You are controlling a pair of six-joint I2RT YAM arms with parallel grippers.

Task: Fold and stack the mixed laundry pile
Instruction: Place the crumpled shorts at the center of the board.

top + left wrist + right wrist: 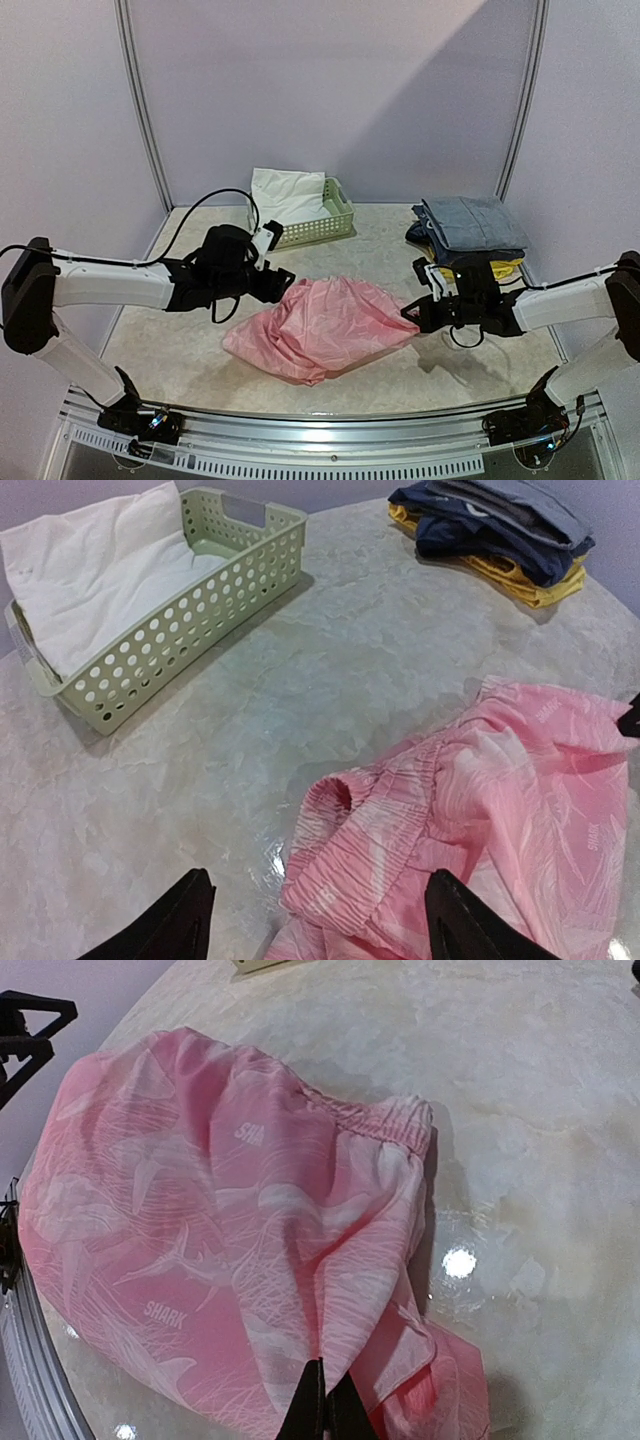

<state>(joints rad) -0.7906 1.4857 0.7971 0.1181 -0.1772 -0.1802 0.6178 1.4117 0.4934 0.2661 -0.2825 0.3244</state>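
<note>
A thin pink garment (320, 328) with a shark print lies crumpled in the middle of the table. My left gripper (283, 283) hovers at its upper left edge. In the left wrist view the left gripper (320, 925) is open, its two fingers wide apart on either side of the elastic waistband (400, 830). My right gripper (410, 312) is at the garment's right edge. In the right wrist view the right gripper (325, 1400) is shut on a raised fold of the pink garment (230, 1250). A white piece (285, 192) sits in the basket at the back.
The pale green lattice basket (335, 225) stands at the back left, with the white piece (90, 570) draped over its far wall. Folded dark blue and yellow clothes (470, 228) are stacked at the back right. The metal rail (330, 430) runs along the near edge.
</note>
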